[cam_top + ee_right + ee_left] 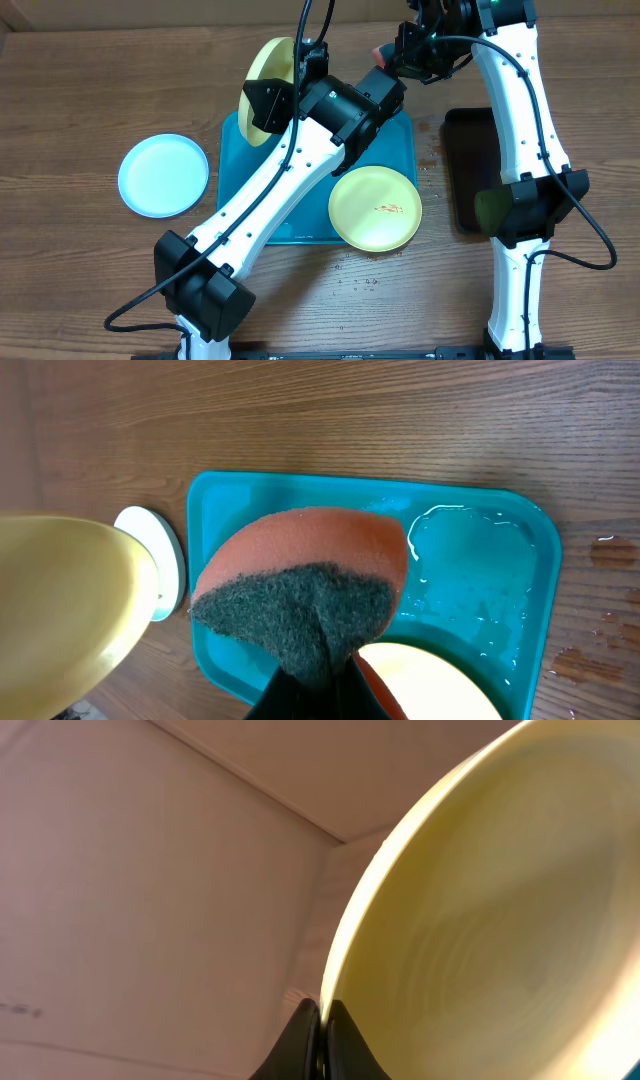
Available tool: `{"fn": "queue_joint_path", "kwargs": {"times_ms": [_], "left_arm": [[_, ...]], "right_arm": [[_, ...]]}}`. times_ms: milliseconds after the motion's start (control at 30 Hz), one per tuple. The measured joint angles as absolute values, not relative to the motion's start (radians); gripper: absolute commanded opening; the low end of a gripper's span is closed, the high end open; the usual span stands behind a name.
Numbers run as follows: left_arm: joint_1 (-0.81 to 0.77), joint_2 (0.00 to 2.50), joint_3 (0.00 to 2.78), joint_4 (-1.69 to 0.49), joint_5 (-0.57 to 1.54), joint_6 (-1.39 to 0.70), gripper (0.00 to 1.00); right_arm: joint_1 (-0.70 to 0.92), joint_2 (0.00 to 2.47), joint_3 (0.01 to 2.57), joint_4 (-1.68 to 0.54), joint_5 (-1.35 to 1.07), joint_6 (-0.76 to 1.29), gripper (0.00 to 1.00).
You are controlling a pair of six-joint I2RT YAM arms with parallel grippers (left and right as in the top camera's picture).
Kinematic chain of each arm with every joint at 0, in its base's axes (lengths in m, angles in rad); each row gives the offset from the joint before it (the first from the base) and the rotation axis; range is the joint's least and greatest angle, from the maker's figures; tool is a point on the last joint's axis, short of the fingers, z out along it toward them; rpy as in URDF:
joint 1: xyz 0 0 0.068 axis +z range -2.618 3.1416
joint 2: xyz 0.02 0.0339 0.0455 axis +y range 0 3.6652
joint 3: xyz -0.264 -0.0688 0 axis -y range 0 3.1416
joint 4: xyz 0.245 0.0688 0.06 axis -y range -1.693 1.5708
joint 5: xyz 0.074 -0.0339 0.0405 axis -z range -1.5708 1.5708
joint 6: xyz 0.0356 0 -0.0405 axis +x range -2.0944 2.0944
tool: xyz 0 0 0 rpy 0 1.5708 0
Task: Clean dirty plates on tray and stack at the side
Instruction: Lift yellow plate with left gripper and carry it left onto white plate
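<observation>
The yellow-green plate (268, 75) stands tilted on edge above the far left end of the turquoise tray (395, 140), its rim pinched between our left fingers (295, 1050). Our right fingers (290, 705) are clamped on the red-and-grey sponge (300, 580), which hangs over the tray's far right, apart from the plate. To scrub well, we should bring the sponge flat to the plate's face and press gently, since a rim grip may pivot. We should also stay above the tray so drips fall there. A second yellow-green plate (375, 208), smeared red, overhangs the near right corner. The blue-white plate (163, 176) lies on the surface (100, 80) to the left.
</observation>
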State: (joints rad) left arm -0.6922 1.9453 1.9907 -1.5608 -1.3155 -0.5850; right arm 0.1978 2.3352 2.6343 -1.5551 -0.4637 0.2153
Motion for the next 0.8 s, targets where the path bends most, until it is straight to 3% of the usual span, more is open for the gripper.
{"fn": "queue_joint_path", "kwargs": {"times_ms": [167,333,567,800], "left_arm": [[-0.655,1.945,1.991,-1.567,-1.172,-0.598,0.04],[-0.522,1.945,1.991,-1.566,-0.944,-0.592,0.05],[-0.196,1.945,1.991,-1.465,-0.482,-0.427,0.04],[0.115,1.945,1.991,-1.395,-0.163,-0.275,0.04]], "right_arm": [[0.198,2.335,2.634,-1.556,-0.463,0.215,0.04],[0.198,2.335,2.634,-1.556,-0.463,0.215,0.04],[0.198,2.335,2.634,-1.556,-0.463,0.215,0.04],[0.198,2.335,2.634,-1.563,-0.463,0.213,0.04]]}}
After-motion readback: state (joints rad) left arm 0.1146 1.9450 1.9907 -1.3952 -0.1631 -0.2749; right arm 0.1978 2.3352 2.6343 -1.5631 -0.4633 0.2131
